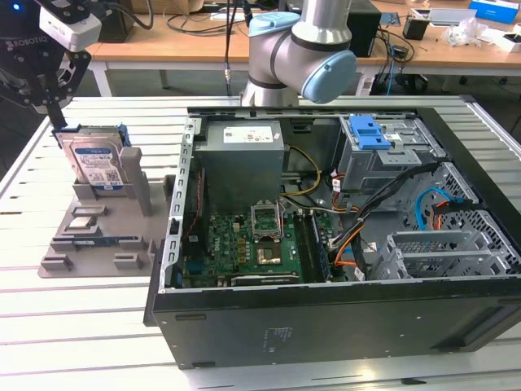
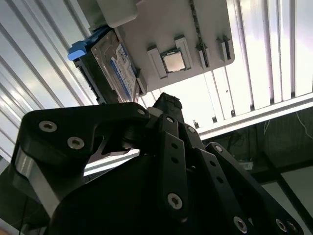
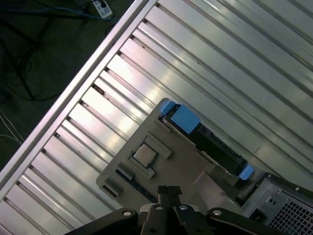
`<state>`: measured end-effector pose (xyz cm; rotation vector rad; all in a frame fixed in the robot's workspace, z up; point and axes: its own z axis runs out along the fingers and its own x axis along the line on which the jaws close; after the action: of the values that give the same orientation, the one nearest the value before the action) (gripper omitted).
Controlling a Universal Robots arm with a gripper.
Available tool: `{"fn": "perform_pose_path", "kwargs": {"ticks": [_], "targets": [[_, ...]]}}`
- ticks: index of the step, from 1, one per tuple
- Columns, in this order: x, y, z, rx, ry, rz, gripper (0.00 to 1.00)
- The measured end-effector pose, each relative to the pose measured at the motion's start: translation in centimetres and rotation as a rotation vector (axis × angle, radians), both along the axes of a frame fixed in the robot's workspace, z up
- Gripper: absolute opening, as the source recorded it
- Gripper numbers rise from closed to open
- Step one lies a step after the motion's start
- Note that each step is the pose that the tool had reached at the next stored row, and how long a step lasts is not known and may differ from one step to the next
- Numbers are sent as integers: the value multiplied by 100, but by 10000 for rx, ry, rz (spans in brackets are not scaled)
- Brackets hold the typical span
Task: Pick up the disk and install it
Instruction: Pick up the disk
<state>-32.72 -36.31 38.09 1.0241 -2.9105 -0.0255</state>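
Observation:
The disk (image 1: 96,165), a silver drive with a blue-and-white label and a blue frame, stands on edge in a slot of the grey holder plate (image 1: 106,244) at the exterior view's left. My gripper (image 1: 58,122) hangs just above the disk's far left corner, its black fingers pressed together with nothing between them. In the second wrist view the disk (image 2: 116,66) shows beyond the shut fingertips (image 2: 168,101). The first wrist view looks down on the disk's top edge (image 3: 186,119), with the gripper (image 3: 168,191) over the holder plate (image 3: 190,171).
An open computer case (image 1: 342,318) lies on the slatted metal table (image 1: 98,326), right of the holder. It holds a motherboard (image 1: 252,240), cables, a grey power supply (image 1: 242,155) and a drive bay with a blue bracket (image 1: 369,132). A small chip (image 1: 81,221) rests on the holder.

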Motion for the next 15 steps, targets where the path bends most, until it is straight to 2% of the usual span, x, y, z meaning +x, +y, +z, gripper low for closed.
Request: {"fn": "perform_pose_path", "kwargs": {"ticks": [5,10,12,15], "targets": [[0,0,0,0,0,349,11],[1,1,0,2,0,1111,11],[2,3,0,40,-3,1330,11],[4,2,0,164,-9,1836,11]]}}
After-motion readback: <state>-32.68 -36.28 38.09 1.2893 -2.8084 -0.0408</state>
